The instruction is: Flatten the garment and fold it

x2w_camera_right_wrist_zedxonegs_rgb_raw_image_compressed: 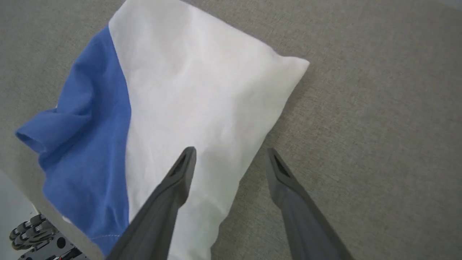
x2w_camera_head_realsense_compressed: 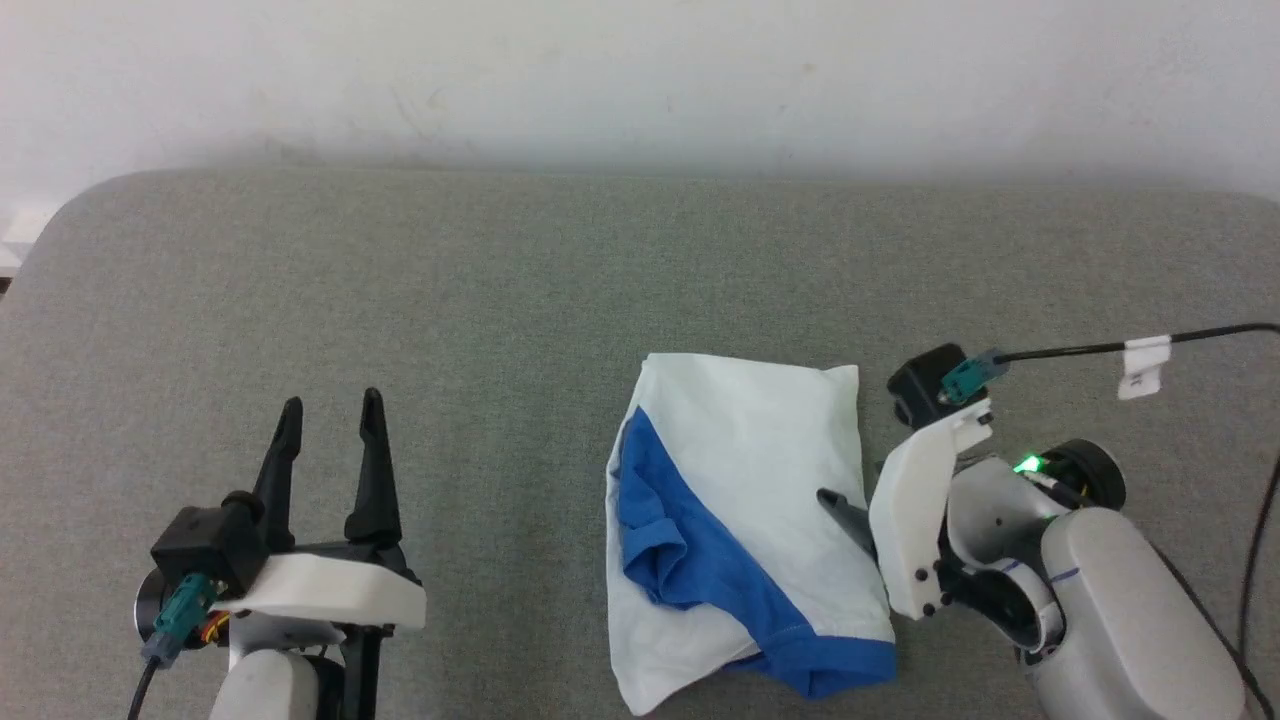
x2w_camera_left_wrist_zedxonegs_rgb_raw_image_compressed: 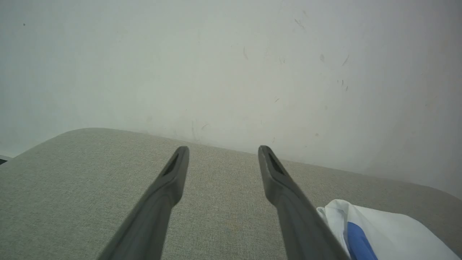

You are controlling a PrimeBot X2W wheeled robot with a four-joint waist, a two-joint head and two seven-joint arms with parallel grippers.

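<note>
While left hand (x2w_camera_head_realsense_compressed: pixel 331 402) and right hand (x2w_camera_right_wrist_zedxonegs_rgb_raw_image_compressed: pixel 231 150) sit released, right wrist view shows a finger (x2w_camera_right_wrist_zedxonegs_rgb_raw_image_compressed: pixel 173 187) over garment (x2w_camera_right_wrist_zedxonegs_rgb_raw_image_compressed: pixel 187 90)

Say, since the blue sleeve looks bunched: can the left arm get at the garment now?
Probably yes: the left gripper is open and only bare grey surface lies between it and the garment, off to its right.

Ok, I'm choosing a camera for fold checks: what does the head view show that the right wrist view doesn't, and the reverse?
Head view: the left claw, open, left of the garment, whose whole folded outline shows. Right wrist view: the right claw, open, straddling the garment's edge, one finger over white cloth, one over the grey fabric surface. Both: the garment, white with a blue band, lying on that surface.
</note>
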